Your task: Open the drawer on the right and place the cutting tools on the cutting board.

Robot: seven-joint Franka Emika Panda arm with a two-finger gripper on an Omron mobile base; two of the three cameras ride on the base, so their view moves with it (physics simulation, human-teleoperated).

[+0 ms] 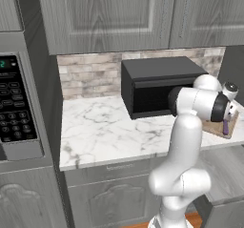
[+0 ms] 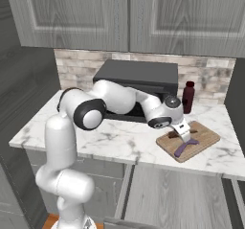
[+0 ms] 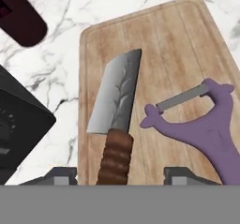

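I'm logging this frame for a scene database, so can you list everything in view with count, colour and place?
cutting board: one, light-brown wood, on the counter right of the microwave
knife: one, reddish-brown handle, silver blade, lying on the board
peeler: one, purple, on the board beside the knife
bottle: one, dark maroon, behind the board
microwave: one, black, at the back wall
counter: one, white marble
drawer: one, grey, open below the counter
gripper: one, dark fingertips, open, straddling the knife handle

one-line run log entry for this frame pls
claw: open over board | brown-handled silver-blade knife: flat on light wooden cutting board | purple T-shaped peeler: on board beside knife | grey drawer: open
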